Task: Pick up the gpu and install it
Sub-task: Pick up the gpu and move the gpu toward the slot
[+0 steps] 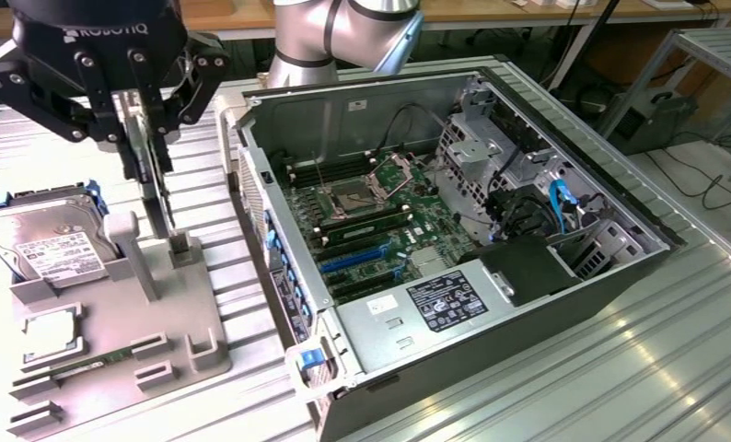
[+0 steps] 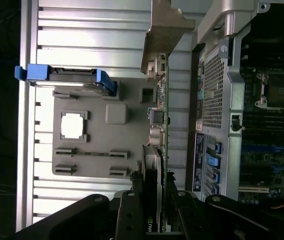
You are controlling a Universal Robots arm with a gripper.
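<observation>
Grey plastic is seen at the exterior view's left, where a fixture tray (image 1: 206, 354) lies on the ribbed metal table (image 1: 660, 368). A silver hard drive (image 1: 40, 244) is stood in its rear cradle, and a processor chip (image 1: 49, 331) and a green memory stick (image 1: 86, 362) are laid nearer the front. Just right of the drive, the gpu (image 1: 159, 198) is held upright and edge-on by the gripper (image 1: 148, 152), which is clamped on the card's upper part. In the wrist view the fingers (image 2: 132, 205) are seen pressed against both faces of the card, with the silver bracket (image 2: 164, 25) at its far end. The card's lower edge is placed at the tray's upright posts (image 1: 181, 249); whether it is clear of them cannot be told.

The step in hand is judged to be the lift out of the holder. It would be done well if the card were drawn straight up, without tilt, so that its edge connector is not scraped against the posts, and if the squeeze were borne by the board rather than by its components.

Further right, the open computer case (image 1: 611, 198) is laid on its side, with the motherboard (image 1: 390, 216) exposed and the blue expansion slots (image 1: 353, 261) unoccupied.
</observation>
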